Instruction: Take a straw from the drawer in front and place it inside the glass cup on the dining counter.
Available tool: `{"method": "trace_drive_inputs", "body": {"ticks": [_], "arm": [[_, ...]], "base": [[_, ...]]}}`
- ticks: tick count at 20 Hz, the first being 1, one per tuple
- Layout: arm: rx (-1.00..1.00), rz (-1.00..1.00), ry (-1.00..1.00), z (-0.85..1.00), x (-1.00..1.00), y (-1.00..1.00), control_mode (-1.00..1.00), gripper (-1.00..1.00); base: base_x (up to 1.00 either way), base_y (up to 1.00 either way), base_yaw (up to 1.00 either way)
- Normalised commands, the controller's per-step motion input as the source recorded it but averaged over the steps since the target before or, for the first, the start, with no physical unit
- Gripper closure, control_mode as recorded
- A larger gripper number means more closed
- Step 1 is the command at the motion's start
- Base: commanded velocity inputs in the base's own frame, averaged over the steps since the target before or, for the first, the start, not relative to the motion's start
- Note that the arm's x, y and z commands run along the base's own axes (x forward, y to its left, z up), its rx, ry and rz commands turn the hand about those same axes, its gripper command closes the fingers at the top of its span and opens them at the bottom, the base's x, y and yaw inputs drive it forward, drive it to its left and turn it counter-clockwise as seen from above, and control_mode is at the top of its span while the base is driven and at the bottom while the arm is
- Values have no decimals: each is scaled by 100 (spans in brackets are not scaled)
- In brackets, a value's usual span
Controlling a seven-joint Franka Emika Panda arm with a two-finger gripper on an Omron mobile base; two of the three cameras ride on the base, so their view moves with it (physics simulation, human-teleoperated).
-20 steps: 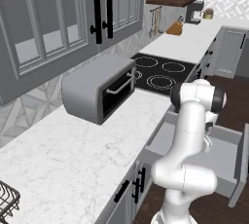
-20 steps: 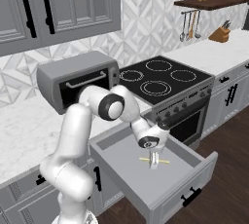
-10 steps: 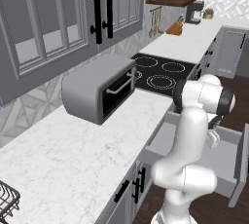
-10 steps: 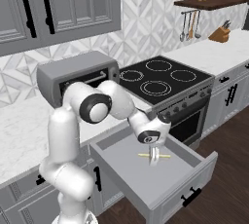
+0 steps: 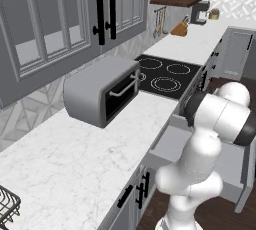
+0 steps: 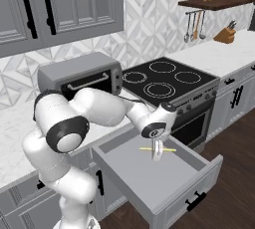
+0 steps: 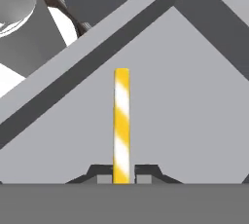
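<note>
Where the drawer (image 6: 164, 183) stands open, the hand (image 7: 121, 178) pinches the straw (image 7: 121, 121).

No words, labels, brands, numbers or signs can be read anywhere in these pictures. The grey box-shaped toaster oven (image 6: 79, 76) on the worktop behind the claw has a plain face with no lettering, and the flat black cooktop (image 6: 167, 80) beyond the claw carries only ring outlines. The yellow and white striped straw (image 7: 121, 123) between the claw's tips bears stripes and no writing, and the open grey drawer (image 6: 149, 173) beneath the claw is unmarked.
</note>
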Motion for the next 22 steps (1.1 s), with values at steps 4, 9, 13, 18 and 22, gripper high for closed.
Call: {"method": "trace_drive_inputs", "body": {"ticks": [4, 9, 13, 18, 22], "arm": [[0, 0, 0, 100, -37, 0, -100, 100], [0, 0, 0, 100, -33, 1, -100, 100], [0, 0, 0, 85, -28, 10, -100, 100], [0, -1, 0, 19, -16, 9, -100, 100], [-2, 2, -3, 0, -24, 14, -100, 100]], "base": [[0, 0, 0], [0, 0, 0], [0, 0, 0], [0, 0, 0], [0, 0, 0]]}}
